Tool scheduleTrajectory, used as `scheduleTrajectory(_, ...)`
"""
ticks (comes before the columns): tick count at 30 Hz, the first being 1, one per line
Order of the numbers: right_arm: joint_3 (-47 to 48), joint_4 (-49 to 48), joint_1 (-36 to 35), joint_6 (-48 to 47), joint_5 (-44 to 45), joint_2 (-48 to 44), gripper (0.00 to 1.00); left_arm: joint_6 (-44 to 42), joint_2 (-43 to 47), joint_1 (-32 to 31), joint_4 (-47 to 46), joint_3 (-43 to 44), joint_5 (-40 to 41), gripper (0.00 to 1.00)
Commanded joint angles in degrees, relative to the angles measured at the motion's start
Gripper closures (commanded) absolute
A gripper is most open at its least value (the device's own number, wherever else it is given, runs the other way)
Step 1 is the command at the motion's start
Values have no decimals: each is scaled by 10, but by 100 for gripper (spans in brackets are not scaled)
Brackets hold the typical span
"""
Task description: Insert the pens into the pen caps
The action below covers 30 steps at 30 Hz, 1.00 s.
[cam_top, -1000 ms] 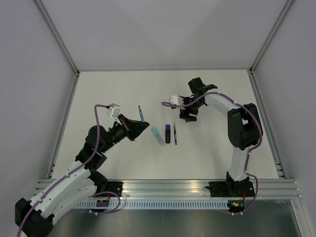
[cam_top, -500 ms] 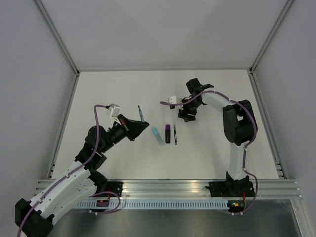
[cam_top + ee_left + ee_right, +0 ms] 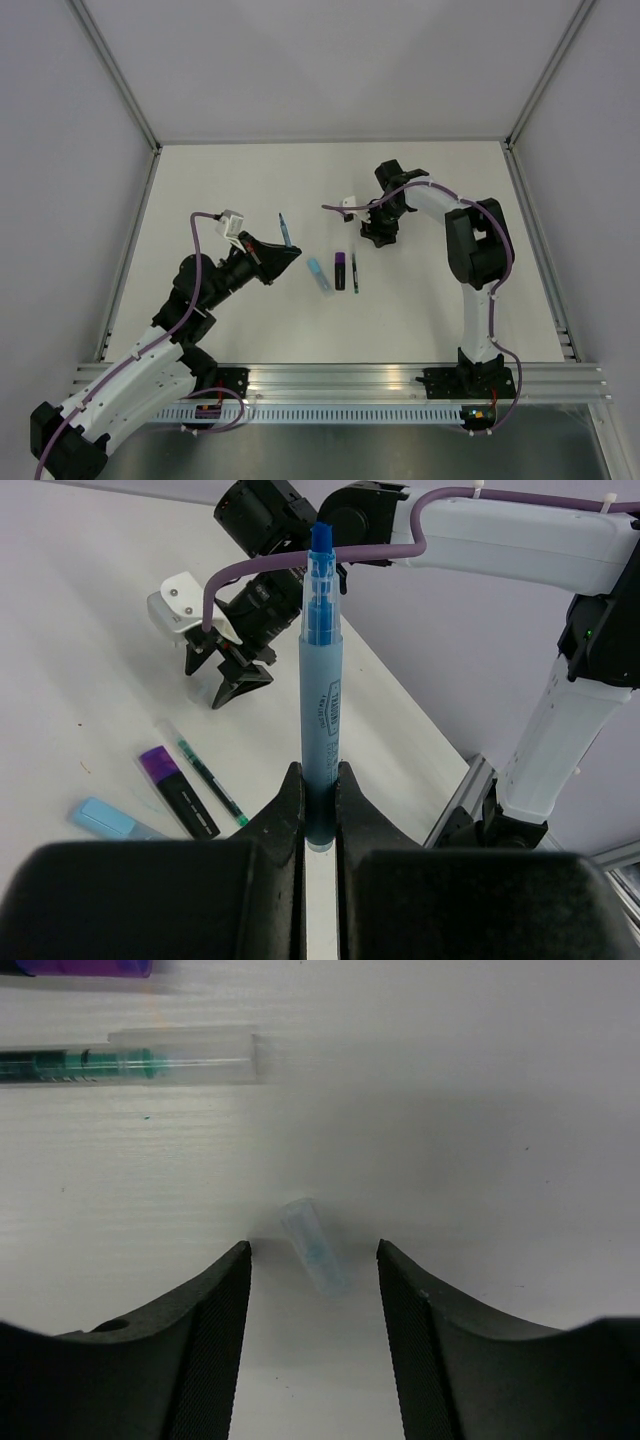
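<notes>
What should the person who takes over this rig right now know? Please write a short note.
Left hand: shut on the blue pen, uncapped tip pointing away from the hand.
Right hand: open, low over the table, straddling a small pale cap without touching it.
Lying side by side mid-table: light-blue highlighter, purple-ended marker, thin dark pen.
Done: blue pen picked up.
Left: grasp the cap and join it to the blue pen. Whether the other three are capped is unclear.
</notes>
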<state>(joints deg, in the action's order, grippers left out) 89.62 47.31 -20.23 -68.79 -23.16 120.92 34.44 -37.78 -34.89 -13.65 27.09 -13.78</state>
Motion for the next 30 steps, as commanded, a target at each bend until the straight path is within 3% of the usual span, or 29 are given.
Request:
scheduleTrajectory(1, 18, 23, 1, -6, -5, 19, 42, -3, 0, -2, -6, 9, 9, 98)
scheduleTrajectory(5, 24, 24, 1, -2, -9, 26, 49, -4, -1, -2, -5, 10, 11, 98)
scheduleTrajectory(8, 22, 23, 1, -1, -8, 30, 64, -4, -1, -2, -5, 10, 11, 98)
scheduleTrajectory(11, 11, 9, 0, 9, 0, 33, 93, -4, -1, -2, -5, 10, 12, 98)
scheduleTrajectory(13, 2, -5, 1, 21, 5, 31, 100, -5, -1, -2, -5, 10, 14, 98)
scheduleTrajectory(20, -8, -44, 1, 121, 19, 22, 100, -7, -7, -2, -2, 9, 24, 98)
scheduleTrajectory(30, -71, -167, -1, 225, 12, -119, 100, -23, -39, -2, -3, 13, 33, 98)
